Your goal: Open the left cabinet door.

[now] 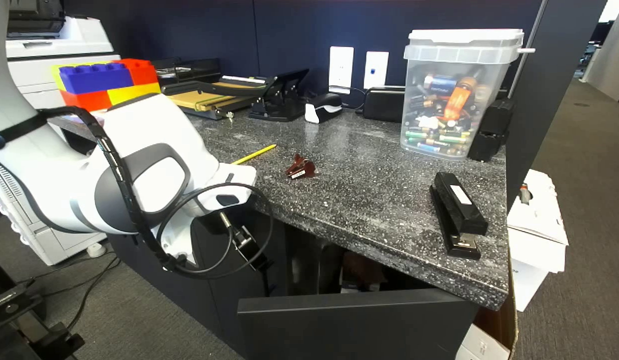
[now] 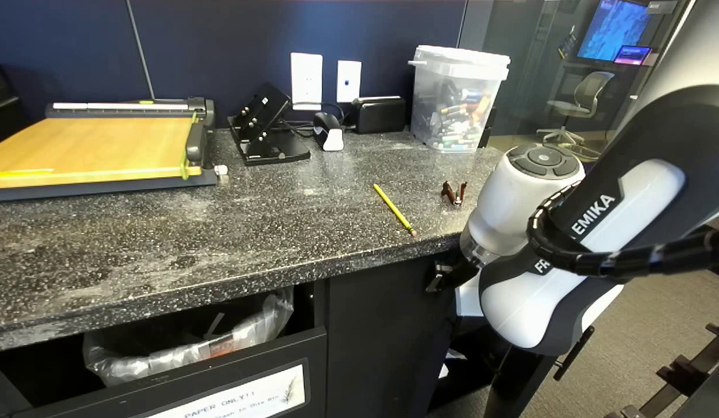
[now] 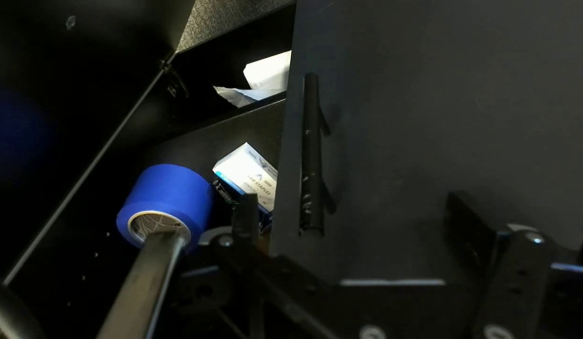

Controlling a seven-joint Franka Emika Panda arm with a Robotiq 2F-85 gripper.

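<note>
The left cabinet door (image 3: pixel 404 117) is a flat dark panel on the right of the wrist view. A black bar handle (image 3: pixel 311 155) stands along its edge. The door shows under the counter in both exterior views (image 2: pixel 383 337) (image 1: pixel 228 310) and looks shut, flush with the front. My gripper (image 3: pixel 350 207) is open, its fingers wide apart. In the wrist view the handle lies between the fingers, closer to the left one; I see no contact. In the exterior views the gripper (image 1: pixel 252 250) hangs just below the counter edge in front of the door, its tips partly hidden.
Another dark door (image 1: pixel 359 325) stands swung open beside it. The open cabinet holds blue tape (image 3: pixel 174 193) and a staples box (image 3: pixel 249 172). The counter edge (image 1: pixel 369 250) overhangs. A stapler (image 1: pixel 457 215), pencil (image 2: pixel 394 209) and staple remover (image 1: pixel 300 167) lie on top.
</note>
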